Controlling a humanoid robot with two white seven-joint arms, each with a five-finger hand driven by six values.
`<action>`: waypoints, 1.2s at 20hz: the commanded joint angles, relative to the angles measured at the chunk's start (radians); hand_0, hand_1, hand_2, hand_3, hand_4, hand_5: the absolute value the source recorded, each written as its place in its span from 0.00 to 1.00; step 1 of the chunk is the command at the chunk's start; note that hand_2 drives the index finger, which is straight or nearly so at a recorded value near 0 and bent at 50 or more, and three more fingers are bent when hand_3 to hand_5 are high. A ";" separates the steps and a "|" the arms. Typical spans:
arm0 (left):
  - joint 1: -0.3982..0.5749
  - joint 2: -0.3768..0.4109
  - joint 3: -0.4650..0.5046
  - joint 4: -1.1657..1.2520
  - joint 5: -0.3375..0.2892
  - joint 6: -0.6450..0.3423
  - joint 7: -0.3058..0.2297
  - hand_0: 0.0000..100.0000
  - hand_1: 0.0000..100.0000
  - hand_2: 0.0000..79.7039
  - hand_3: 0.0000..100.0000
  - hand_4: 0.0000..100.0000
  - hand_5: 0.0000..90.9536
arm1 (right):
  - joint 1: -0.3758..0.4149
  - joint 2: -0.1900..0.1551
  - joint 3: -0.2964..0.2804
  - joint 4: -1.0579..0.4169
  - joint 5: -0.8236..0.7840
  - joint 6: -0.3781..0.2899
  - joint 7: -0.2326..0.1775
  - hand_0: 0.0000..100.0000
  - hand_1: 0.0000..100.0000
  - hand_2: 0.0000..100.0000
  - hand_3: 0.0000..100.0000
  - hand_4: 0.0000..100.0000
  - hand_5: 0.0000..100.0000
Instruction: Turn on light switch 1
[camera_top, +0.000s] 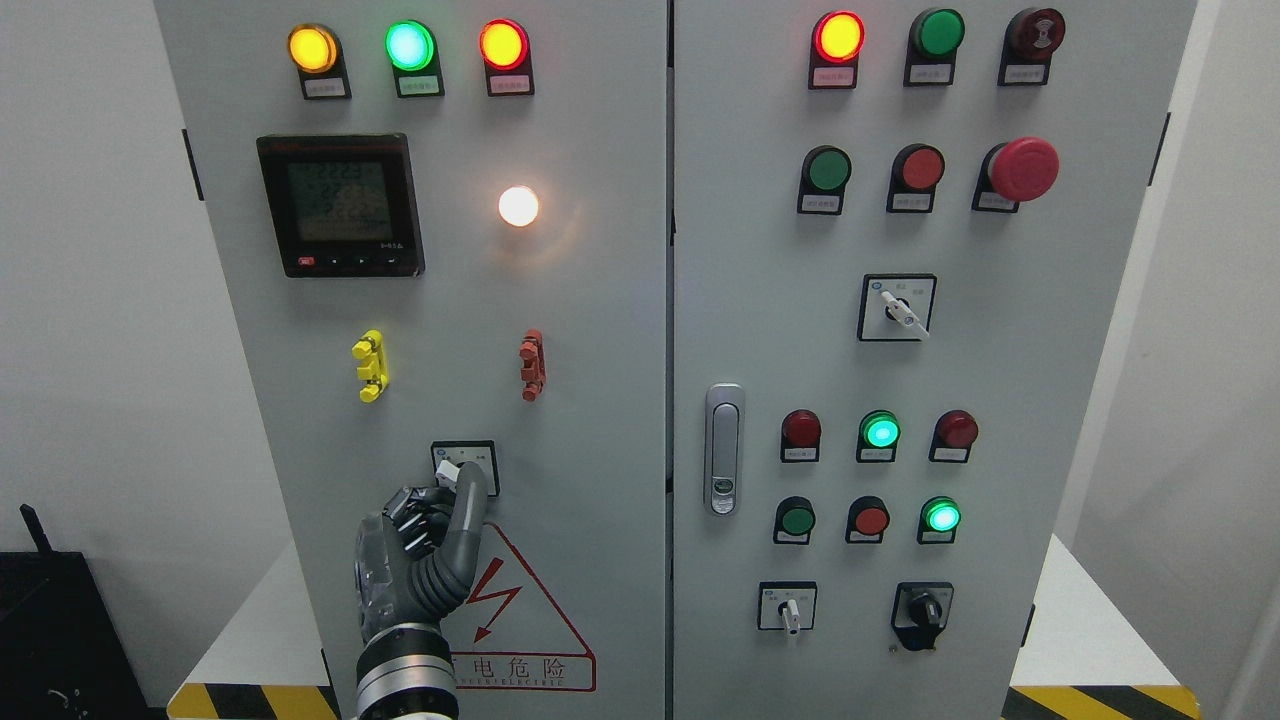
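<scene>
Light switch 1 (464, 468) sits low on the cabinet's left door (600, 400), above the red warning triangle (515, 610). The left hand (425, 545) touches its white knob from below. Bare door lies all around.

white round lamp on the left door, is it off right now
No, the white round lamp glows brightly and casts a warm halo on the left door around it.

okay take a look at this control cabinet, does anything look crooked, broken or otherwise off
Nothing looks damaged or askew. The left hand reaches up to the rotary switch on the left door, a finger on its white knob. The round white lamp above glows, and the warning triangle sticker lies flat.
</scene>
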 joint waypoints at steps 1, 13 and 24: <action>0.012 0.003 -0.006 -0.010 0.000 -0.010 0.004 0.24 0.47 0.77 0.92 0.95 0.95 | 0.000 0.000 0.000 0.000 0.000 0.000 0.001 0.50 0.00 0.00 0.00 0.00 0.00; 0.225 0.029 -0.050 -0.079 -0.046 -0.172 0.001 0.23 0.47 0.77 0.92 0.95 0.95 | -0.001 0.000 0.000 0.000 0.000 0.000 0.001 0.50 0.00 0.00 0.00 0.00 0.00; 0.802 0.188 0.140 0.262 0.086 -0.762 -0.147 0.25 0.42 0.62 0.88 0.94 0.90 | 0.000 0.000 0.000 0.000 0.000 0.000 0.001 0.50 0.00 0.00 0.00 0.00 0.00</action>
